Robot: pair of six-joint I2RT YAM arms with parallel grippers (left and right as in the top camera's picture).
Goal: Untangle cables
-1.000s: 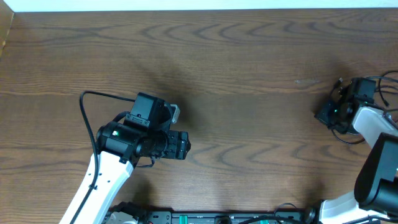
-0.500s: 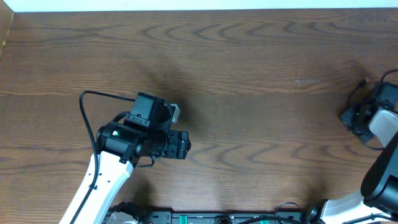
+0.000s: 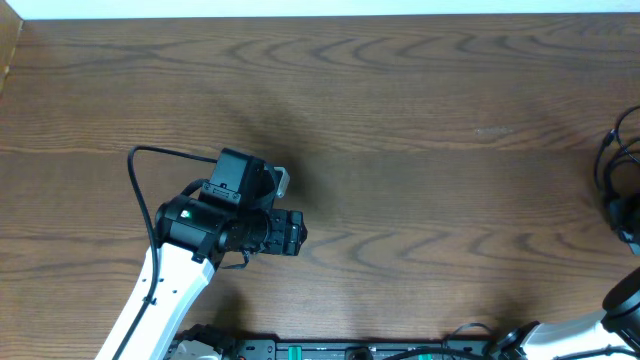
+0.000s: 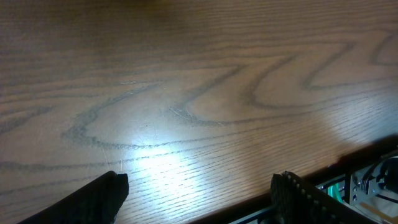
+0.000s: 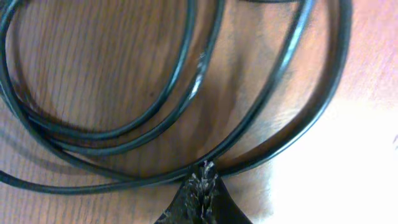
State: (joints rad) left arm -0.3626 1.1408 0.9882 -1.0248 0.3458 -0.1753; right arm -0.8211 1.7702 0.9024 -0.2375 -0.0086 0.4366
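Black cables lie in several overlapping loops on the wooden table, filling the right wrist view. My right gripper is shut, its tips pinched on one black strand where the loops cross. Overhead, thin cable loops show at the far right edge, with the right gripper mostly cut off by the frame. My left gripper stands open over bare wood with nothing between its fingers. From above, the left gripper sits left of centre. No white or grey cable shows.
The table's front edge runs close behind the left gripper, with electronics below it. A thick black arm wire loops beside the left arm. A pale wall strip borders the table's far side.
My right gripper has moved to the right, dragging the black cables with it until both are nearly out of the overhead view. The left arm has stayed still.
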